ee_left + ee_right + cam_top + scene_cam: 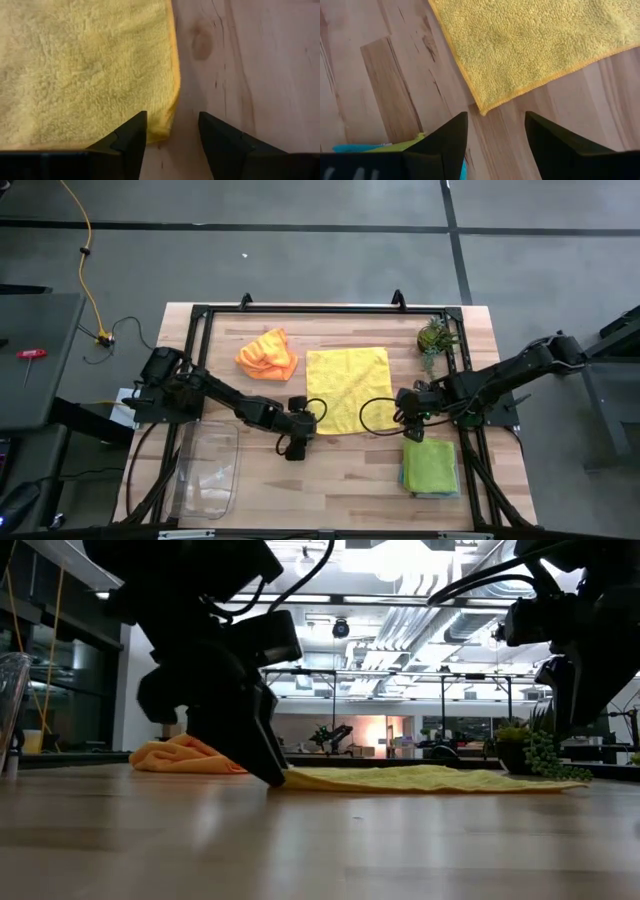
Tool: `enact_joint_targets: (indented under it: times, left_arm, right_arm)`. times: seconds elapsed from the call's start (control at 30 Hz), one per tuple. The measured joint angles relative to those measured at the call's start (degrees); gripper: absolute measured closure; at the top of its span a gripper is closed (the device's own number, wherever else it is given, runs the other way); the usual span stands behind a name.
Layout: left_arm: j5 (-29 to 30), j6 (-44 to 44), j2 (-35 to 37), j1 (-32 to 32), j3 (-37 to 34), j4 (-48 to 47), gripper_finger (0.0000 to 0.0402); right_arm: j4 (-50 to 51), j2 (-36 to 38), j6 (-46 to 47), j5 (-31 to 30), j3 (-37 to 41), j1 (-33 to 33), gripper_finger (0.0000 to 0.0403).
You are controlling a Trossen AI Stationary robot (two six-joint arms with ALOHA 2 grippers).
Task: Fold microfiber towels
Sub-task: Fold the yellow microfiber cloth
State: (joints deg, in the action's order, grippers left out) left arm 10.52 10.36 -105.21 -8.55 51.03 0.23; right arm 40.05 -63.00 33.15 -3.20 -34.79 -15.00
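Yellow towel (347,388) lies flat on the desk (330,470), one near corner before each hand. Left hand (171,142) and right hand (495,137) are both released, empty, fingers straddling those corners, likely poised to pinch and fold it over.

Bare wood lies between the yellow towel (347,388) and the near table edge (330,525). Obstacles: clear tray (208,470) near left, folded towel stack (431,467) near right, plant (435,338) far right, orange towel (268,355) far left.
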Motion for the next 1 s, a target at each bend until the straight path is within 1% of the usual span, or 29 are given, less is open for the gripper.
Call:
enact_joint_targets:
  times: [0.2, 0.4, 0.47, 0.5, 0.6, 0.8, 0.9, 1.0]
  left_arm:
    - [0.0, 0.0, 0.0, -0.1, 0.0, -0.2, 0.0287]
    - [0.3, -0.8, 0.0, -0.1, 0.0, -0.5, 0.0361]
    - [0.3, -0.9, 0.0, -0.1, 0.0, -0.5, 0.0388]
    - [0.3, -0.9, 0.0, -0.1, 0.0, -0.5, 0.0394]
    - [0.3, -0.4, 0.0, -0.1, 0.0, -0.5, 0.0393]
    - [0.3, -0.1, 0.0, -0.1, 0.0, -0.5, 0.0398]
    - [0.3, 0.1, 0.0, -0.1, 0.0, -0.6, 0.0399]
    - [0.3, 0.2, 0.0, -0.1, 0.0, -0.7, 0.0400]
  right_arm:
    - [0.0, 0.0, 0.0, 0.0, 0.0, 0.0, 0.0212]
    - [0.0, -0.1, -0.2, 0.0, 0.0, 0.0, 0.0212]
    - [0.0, -0.7, -2.4, -0.1, 0.0, 0.0, 0.0212]
    - [0.0, -1.2, -4.1, -0.1, 0.0, 0.0, 0.0212]
    - [-0.8, -3.7, -9.4, -0.2, 0.0, 0.0, 0.0212]
    - [-4.5, -11.1, -17.6, 0.0, 0.0, 0.0, 0.0212]
    - [-6.8, -14.4, -20.1, 0.0, 0.0, 0.0, 0.0214]
    - [-7.9, -16.9, -20.2, 0.0, 0.0, 0.0, 0.0219]
